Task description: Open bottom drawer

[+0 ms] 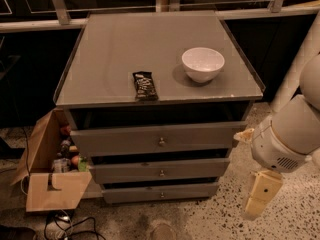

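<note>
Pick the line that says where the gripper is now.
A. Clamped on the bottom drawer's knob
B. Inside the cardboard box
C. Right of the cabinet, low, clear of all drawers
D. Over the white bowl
C: the gripper hangs low to the right of the cabinet, apart from the bottom drawer, and nothing touches that drawer's knob.
</note>
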Available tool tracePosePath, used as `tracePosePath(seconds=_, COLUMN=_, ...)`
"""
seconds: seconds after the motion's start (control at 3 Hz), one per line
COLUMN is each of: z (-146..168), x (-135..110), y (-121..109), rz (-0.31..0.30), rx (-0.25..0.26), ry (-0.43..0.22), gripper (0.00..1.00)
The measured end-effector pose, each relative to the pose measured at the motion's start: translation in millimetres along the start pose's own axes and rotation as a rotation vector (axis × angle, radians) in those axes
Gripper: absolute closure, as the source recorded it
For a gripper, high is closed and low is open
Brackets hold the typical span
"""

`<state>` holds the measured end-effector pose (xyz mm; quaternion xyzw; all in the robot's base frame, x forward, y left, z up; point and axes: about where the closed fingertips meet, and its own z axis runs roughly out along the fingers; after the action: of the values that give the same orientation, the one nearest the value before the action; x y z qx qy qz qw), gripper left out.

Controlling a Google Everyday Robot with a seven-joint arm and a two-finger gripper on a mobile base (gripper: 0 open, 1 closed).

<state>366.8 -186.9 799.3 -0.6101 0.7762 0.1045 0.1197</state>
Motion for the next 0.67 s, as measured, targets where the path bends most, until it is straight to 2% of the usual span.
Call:
tracePosePath(seconds=0.33, z=0.0, x=0.0, y=0.0, rz=0.000, rx=0.000, ry=0.000, gripper=0.00)
tracePosePath(seconds=0.67, z=16.3, x=7.2, y=5.9, rz=0.038, rx=-0.001, ry=-0.002, gripper=0.00)
